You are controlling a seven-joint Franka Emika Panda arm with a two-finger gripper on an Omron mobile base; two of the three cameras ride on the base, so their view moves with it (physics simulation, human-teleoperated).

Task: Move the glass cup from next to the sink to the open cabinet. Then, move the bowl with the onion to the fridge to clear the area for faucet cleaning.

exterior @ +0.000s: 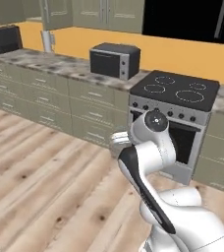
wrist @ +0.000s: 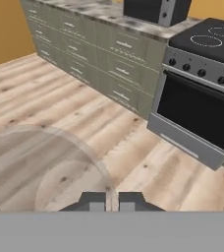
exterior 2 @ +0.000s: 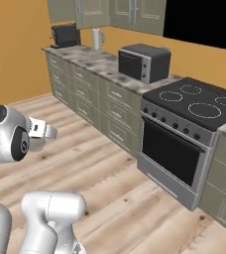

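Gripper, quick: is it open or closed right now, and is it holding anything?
Gripper: closed, holding the glass cup by its wall.

Flat, even light fills the rendered kitchen, with no visible lamp and only faint shading under the counter edge. The wooden floor ahead of the claw is bright and shadowless. A dark window above the stove reflects nothing. Textures are soft and coarse, edges jagged; a see-through glass just beyond the claw slightly hazes the floor.
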